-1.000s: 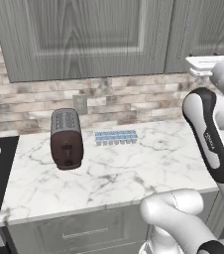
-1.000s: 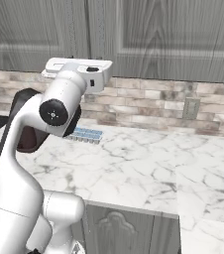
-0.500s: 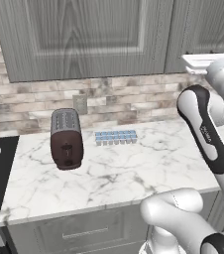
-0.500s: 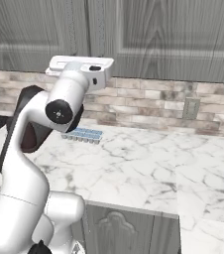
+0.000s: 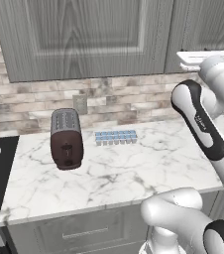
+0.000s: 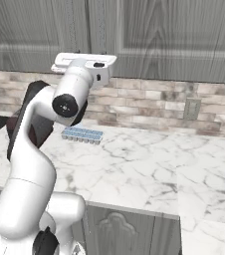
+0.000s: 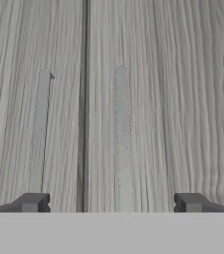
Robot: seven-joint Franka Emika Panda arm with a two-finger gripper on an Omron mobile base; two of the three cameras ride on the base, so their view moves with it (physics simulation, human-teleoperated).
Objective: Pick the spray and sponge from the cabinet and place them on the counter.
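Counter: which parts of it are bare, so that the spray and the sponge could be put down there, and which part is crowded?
The counter is bare in front of the ice-cube tray, toward the front edge, and from there toward the right. In the right base view, marble lies free below the wall outlet. The crowded part is the left, around the toaster.

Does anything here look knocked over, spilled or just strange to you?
No: the toaster stands upright on the counter, slots facing up. The ice-cube tray sits flat and tidy. The cabinet doors are shut, and the open gripper faces them. Nothing is spilled.
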